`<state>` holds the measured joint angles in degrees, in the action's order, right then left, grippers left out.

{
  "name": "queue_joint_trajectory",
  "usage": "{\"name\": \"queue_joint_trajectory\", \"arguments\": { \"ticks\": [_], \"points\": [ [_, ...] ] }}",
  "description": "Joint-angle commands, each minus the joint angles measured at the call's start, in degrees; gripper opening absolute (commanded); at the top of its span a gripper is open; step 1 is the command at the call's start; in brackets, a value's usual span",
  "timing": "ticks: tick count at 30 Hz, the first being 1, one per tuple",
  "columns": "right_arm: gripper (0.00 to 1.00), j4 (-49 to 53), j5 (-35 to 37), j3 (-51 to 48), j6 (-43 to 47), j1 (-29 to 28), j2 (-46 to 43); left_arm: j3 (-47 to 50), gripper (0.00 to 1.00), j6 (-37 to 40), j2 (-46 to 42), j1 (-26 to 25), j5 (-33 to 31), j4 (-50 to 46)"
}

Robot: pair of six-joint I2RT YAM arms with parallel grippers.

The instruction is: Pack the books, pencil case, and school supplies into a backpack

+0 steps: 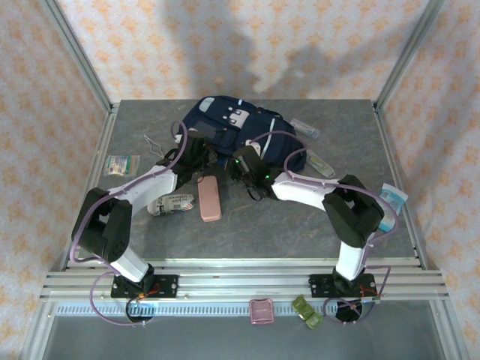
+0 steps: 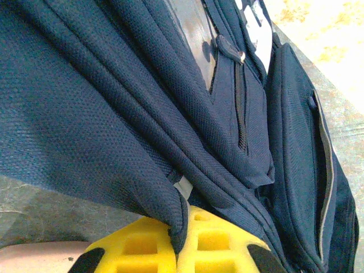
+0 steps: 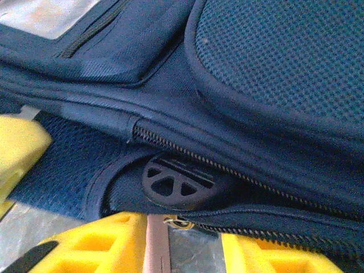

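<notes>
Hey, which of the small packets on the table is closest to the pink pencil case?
The white printed packet, just left of the pencil case; the clear ones lie right of the backpack, the greenish one far left.

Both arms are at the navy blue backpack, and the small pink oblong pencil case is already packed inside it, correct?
Not quite. The pink oblong pencil case is not inside the navy blue backpack; the top external view shows it lying on the grey table just in front of the bag.
</notes>
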<state>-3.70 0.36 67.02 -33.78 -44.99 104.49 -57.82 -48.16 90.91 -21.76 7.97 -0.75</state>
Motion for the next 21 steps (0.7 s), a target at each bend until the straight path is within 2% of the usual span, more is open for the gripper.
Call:
{"name": "queue_joint_trajectory", "arguments": {
  "ticks": [1, 2, 3, 4, 5, 8, 10, 12, 14, 17, 21],
  "points": [
    [0.34, 0.4, 7.0, 4.0, -0.1, 0.1, 3.2, -2.7, 0.0, -0.8, -3.6, -1.2, 3.6, 2.6],
    [0.33, 1.1, 7.7, 4.7, -0.2, 0.1, 4.0, -2.8, 0.0, -0.8, -3.6, -1.3, 3.7, 2.5],
    [0.25, 1.9, 8.8, 5.4, -0.4, 0.1, 4.6, -2.8, 0.0, -0.9, -3.7, -1.3, 3.8, 2.7],
    [0.07, 2.1, 9.4, 5.4, -0.7, 0.2, 4.9, -2.8, 0.0, -0.8, -3.6, -1.3, 3.9, 2.9],
    [0.0, 1.9, 9.4, 5.2, -0.6, 0.2, 5.0, -3.0, 0.0, -0.9, -3.5, -1.3, 3.9, 2.8],
    [0.0, 2.0, 8.7, 4.7, -0.8, 0.2, 4.7, -3.5, 0.0, -0.6, -3.2, -1.3, 4.2, 2.6],
    [0.05, 1.0, 8.3, 3.5, -0.9, 0.2, 3.9, -3.6, 0.0, -0.4, -3.2, -1.2, 4.0, 2.7],
    [0.0, 0.8, 7.4, 2.8, -0.9, 0.2, 3.1, -3.7, 0.0, -0.3, -3.1, -1.2, 3.6, 2.4],
    [0.0, 1.7, 6.6, 3.3, 0.0, 0.2, 3.2, -3.8, 0.0, -0.2, -3.2, -1.1, 3.6, 2.5],
    [0.17, 3.3, 6.3, 4.4, 0.5, 0.2, 4.6, -3.9, 0.0, -0.3, -3.3, -1.1, 3.6, 2.8],
    [0.23, 3.6, 5.4, 4.4, 0.4, 0.1, 5.6, -5.0, 0.0, -0.6, -2.9, -1.1, 3.9, 2.8]
  ]
}}
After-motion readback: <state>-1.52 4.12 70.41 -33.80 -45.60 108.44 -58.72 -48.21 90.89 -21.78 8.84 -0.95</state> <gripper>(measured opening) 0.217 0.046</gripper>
